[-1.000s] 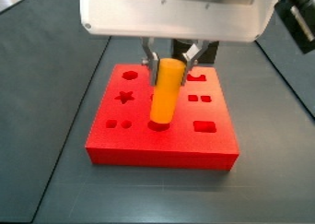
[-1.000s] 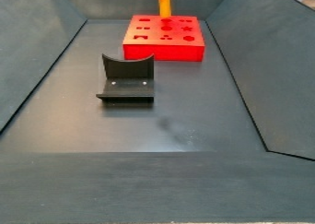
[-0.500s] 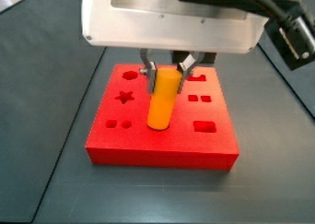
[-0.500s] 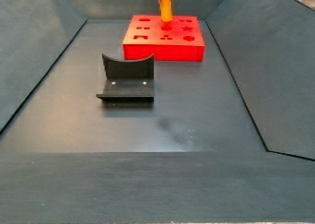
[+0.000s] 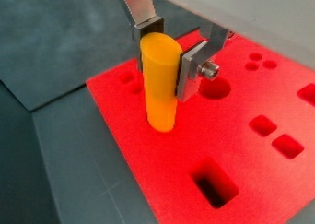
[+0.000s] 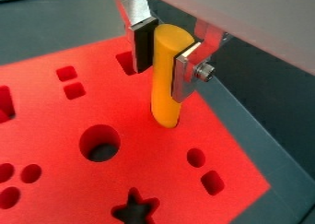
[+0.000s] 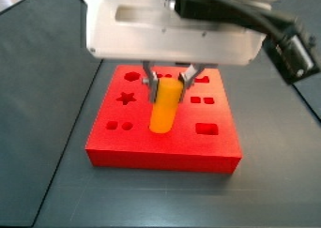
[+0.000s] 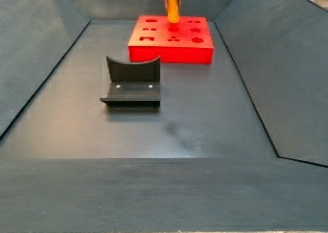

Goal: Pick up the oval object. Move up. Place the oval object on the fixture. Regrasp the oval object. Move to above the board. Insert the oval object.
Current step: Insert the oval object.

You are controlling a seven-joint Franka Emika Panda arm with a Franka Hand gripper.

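Side view first: you pass the empty fixture (image 8: 129, 81), then the board (image 8: 172, 38). Over it your gripper (image 5: 172, 51) clamps the upright oval object (image 5: 159, 82) near its top (a stiff, smooth, light-looking peg); keep that high hold, since it could slip.

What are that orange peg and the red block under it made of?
The oval object, held upright in the gripper above the board, looks like smooth plastic with a soft sheen. The board seems matte plastic, perhaps printed: uniform red, crisp recesses.
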